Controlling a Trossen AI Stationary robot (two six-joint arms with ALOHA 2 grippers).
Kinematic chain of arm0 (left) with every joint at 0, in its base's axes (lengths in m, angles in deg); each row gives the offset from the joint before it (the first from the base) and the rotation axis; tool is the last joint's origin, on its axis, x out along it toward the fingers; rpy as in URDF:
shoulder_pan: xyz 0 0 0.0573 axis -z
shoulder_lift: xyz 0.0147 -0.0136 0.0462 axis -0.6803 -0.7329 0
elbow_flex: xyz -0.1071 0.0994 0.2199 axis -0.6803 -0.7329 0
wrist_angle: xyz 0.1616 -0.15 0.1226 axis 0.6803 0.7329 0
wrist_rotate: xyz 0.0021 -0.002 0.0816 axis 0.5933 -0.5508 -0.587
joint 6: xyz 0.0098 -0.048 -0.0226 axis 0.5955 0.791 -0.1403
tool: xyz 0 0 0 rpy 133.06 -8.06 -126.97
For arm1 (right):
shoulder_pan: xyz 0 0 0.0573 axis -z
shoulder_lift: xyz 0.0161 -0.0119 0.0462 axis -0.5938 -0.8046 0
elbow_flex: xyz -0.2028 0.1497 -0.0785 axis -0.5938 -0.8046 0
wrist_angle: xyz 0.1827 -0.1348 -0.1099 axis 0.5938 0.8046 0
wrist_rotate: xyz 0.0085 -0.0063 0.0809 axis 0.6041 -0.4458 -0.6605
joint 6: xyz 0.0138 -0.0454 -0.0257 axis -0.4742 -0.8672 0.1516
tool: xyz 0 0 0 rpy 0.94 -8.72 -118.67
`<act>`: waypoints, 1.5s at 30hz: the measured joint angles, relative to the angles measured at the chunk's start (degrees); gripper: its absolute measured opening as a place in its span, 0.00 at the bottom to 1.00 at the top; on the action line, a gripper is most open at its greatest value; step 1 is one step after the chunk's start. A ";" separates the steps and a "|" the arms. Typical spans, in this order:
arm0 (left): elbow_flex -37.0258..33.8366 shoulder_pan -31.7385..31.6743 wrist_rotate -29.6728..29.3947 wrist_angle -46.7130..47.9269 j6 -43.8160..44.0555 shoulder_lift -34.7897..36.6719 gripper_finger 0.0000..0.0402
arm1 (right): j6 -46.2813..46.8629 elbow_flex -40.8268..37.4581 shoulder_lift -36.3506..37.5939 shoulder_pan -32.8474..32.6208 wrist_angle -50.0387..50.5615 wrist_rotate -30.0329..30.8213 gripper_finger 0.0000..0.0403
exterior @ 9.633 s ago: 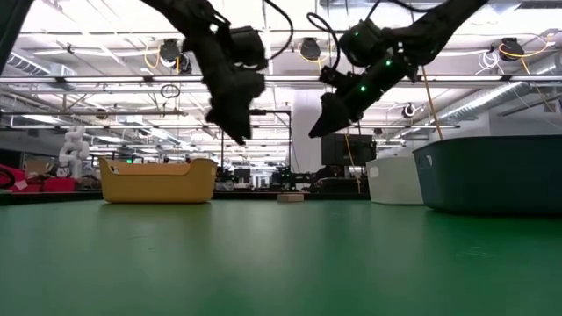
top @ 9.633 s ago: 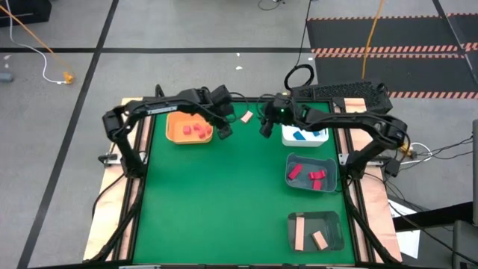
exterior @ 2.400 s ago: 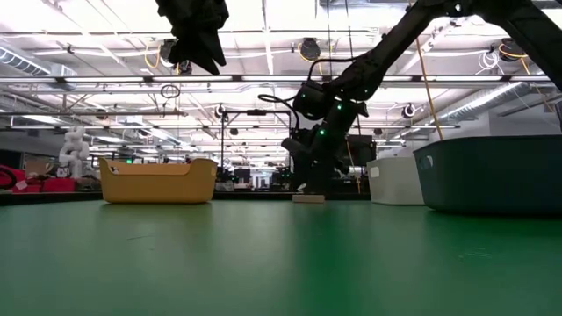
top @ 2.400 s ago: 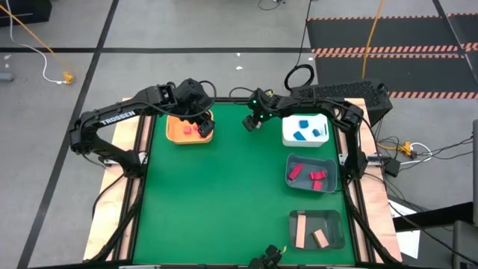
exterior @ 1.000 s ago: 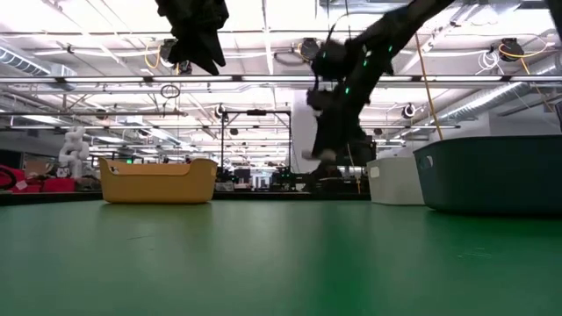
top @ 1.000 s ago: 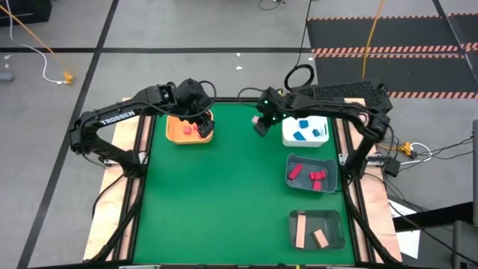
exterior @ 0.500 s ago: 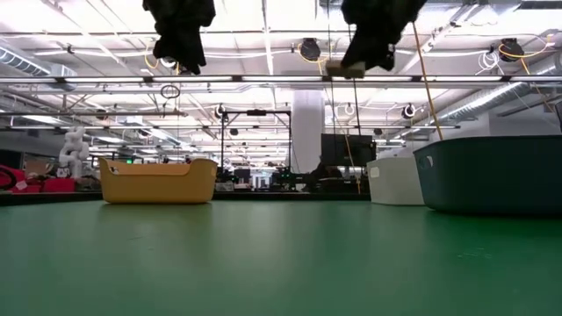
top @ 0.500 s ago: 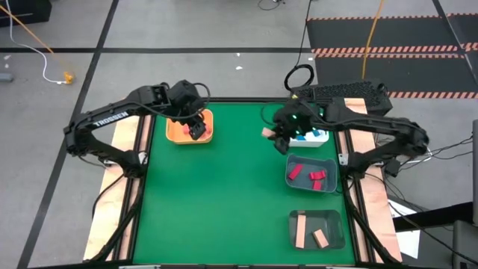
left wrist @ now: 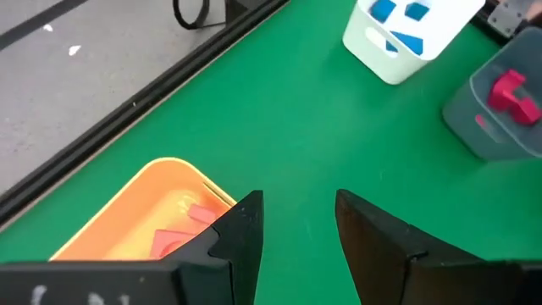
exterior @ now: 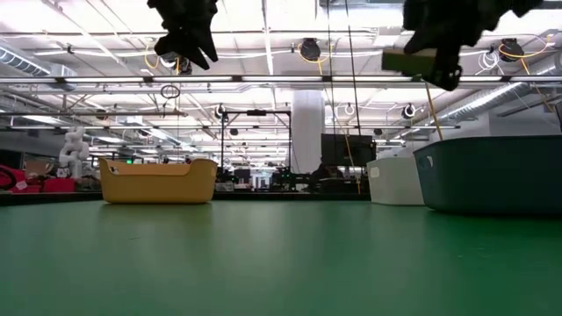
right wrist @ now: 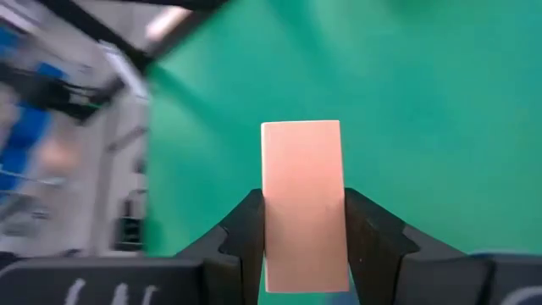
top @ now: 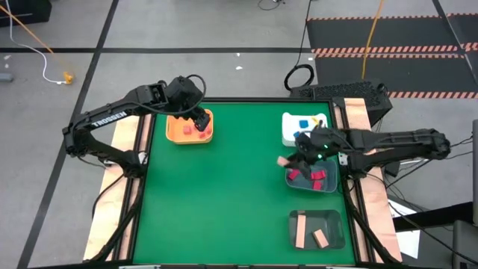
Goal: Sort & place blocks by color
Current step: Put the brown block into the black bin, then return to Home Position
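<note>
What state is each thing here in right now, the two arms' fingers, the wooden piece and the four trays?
Right gripper: fingers shut on the tan block, held in the air.
Left gripper: fingers apart, holding nothing, above the orange tray.
Orange tray: holds red blocks.
White tray: holds blue blocks.
Upper grey tray: holds red blocks.
Lower grey tray: holds tan blocks.

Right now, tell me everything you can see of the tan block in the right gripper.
The tan block is a flat, pale bar that looks like bare wood, with square corners and no markings. The right gripper is shut on its two long sides, and about half of the bar sticks out past the fingertips. It is held in the air, well clear of the green table, beside the grey tray that holds red blocks. Only the fingers touch it.
</note>
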 joint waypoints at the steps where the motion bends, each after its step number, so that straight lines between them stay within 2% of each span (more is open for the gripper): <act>1: 0.00 0.00 0.00 -0.05 0.84 -0.02 0.37 | 2.04 -1.62 1.46 -1.64 -2.23 0.06 0.28; 8: 0.00 0.52 -0.02 0.85 6.95 -0.02 0.37 | 9.35 -8.11 7.39 -15.58 -16.35 0.02 0.28; 12: 0.00 1.50 0.00 2.68 9.34 -0.02 0.37 | 12.16 -9.06 7.69 -24.41 -15.98 0.03 0.28; 19: 0.00 4.40 0.00 3.79 11.13 -0.02 0.37 | 24.48 -14.27 6.29 -38.51 -16.98 0.08 0.28; 23: 0.00 6.06 0.00 3.79 11.81 -0.04 0.37 | 31.14 -16.30 5.40 -44.18 -18.16 2.35 0.28; 28: -0.01 7.40 0.03 3.79 11.89 -0.04 0.37 | 34.97 -16.50 3.87 -47.74 -18.30 5.91 0.28; 30: -0.01 7.83 0.02 3.79 11.98 -0.04 0.37 | 37.92 -16.52 3.04 -48.47 -18.22 6.47 0.34; 35: -0.02 8.48 0.02 3.79 12.11 -0.04 0.37 | 44.95 -16.52 1.74 -49.96 -18.31 6.04 0.62; 38: -0.02 8.55 0.04 3.80 12.11 -0.04 0.37 | 45.88 -16.52 1.90 -50.46 -20.00 5.75 0.73; 42: -0.02 8.55 0.02 3.87 11.18 0.02 0.37 | 40.81 -16.52 3.65 -50.56 -22.55 5.86 0.80; 45: -0.07 8.55 0.02 4.74 10.18 1.19 0.37 | 32.08 -16.52 5.90 -50.37 -23.45 6.02 0.80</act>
